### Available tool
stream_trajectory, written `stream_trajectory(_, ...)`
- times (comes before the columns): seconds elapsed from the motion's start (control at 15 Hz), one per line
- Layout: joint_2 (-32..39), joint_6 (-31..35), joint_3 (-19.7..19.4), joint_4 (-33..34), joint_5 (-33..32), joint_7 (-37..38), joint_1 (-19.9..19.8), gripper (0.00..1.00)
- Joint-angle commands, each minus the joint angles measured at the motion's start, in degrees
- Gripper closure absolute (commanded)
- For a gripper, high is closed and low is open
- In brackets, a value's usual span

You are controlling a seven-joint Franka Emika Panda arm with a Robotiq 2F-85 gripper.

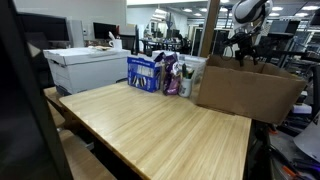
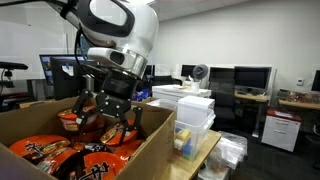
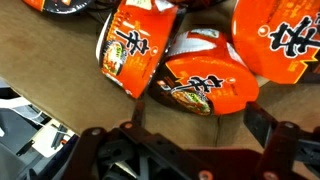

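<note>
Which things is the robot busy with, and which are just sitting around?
Busy with: the open gripper, hanging over the noodle bowls in the cardboard box.

Just sitting around: snack packs, white storage box, plastic drawers, wooden table.

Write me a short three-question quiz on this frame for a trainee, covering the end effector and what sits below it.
1. True or false: the end effector is shut on one of the noodle bowls.
2. Multiple choice: the red-orange noodle bowls lie in A) a white plastic bin, B) a cardboard box, C) a wire basket.
3. Short answer: in an exterior view, what stands on the wooden table beside the box?

Key
1. False: the jaws stand wide open and hold nothing.
2. B.
3. Colourful snack packs.
</note>
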Motion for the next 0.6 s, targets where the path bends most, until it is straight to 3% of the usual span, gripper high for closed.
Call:
stream_trajectory(0.0, -2.65, -3.56, 0.36, 2.18, 3.25, -2.43, -1.18, 0.00)
stream_trajectory(0.4, -7.56, -12.62, 2.10, 5.72, 6.95, 2.10, -0.68, 0.00)
stream_trajectory(0.47, -4.02, -8.75, 1.62, 5.11, 4.83, -0.01, -1.27, 0.00)
stream_trajectory(0.53, -4.78, -10.22, 1.93, 5.69, 5.39, 0.31, -1.25, 0.00)
